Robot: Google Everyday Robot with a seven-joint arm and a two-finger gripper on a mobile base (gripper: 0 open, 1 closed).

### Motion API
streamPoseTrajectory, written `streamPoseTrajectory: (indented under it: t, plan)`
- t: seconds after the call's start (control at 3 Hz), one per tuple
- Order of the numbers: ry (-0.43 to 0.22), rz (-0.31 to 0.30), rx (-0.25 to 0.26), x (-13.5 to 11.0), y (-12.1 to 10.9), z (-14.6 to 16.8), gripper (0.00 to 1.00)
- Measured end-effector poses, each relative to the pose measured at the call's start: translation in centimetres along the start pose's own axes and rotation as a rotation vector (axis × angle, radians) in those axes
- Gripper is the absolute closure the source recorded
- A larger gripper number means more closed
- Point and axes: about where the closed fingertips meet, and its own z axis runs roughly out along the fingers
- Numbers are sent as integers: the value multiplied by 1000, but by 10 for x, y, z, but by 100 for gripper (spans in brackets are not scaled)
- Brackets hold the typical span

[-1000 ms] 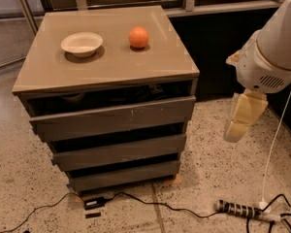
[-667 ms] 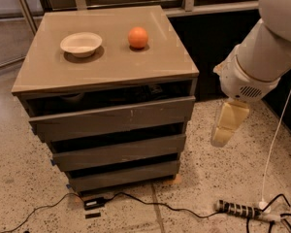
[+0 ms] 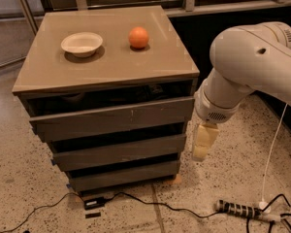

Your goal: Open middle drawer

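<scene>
- Camera view, task progress: the middle drawer [image 3: 119,152] sits in the cabinet between the top drawer [image 3: 111,119] and the bottom drawer [image 3: 123,176]. Its plain front lies back in the stack much like the other two, with only a dark gap above it. It looks shut, so the opening has not begun.
- Camera view, what is left: by my reading, almost everything. The end effector [image 3: 201,152] has to come round to the drawer's front, catch an edge of the panel (there is no handle), and pull it out toward the camera.
- Camera view, end effector position: it hangs pointing down from the white arm [image 3: 247,67], just beside the cabinet's right front corner. It is at about the height of the middle drawer but off to the side of it, above the floor [image 3: 19,178].
- Camera view, end effector state: it holds nothing, and I see no contact with the drawer or the cabinet. Whether it is open or closed I cannot tell; it reads as one cream-coloured block.
- Camera view, surroundings: a white bowl [image 3: 81,44] and an orange [image 3: 138,37] rest well apart on the tabletop [image 3: 106,74], clear of the work. A power strip [image 3: 237,210] and its cables lie on the floor below and to the right of the end effector.
</scene>
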Motion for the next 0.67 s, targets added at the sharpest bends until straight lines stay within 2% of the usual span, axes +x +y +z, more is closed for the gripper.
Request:
streamPoseTrajectory:
  t: [0.67]
  plan:
    - [-1,9,-27,3,2,31,0]
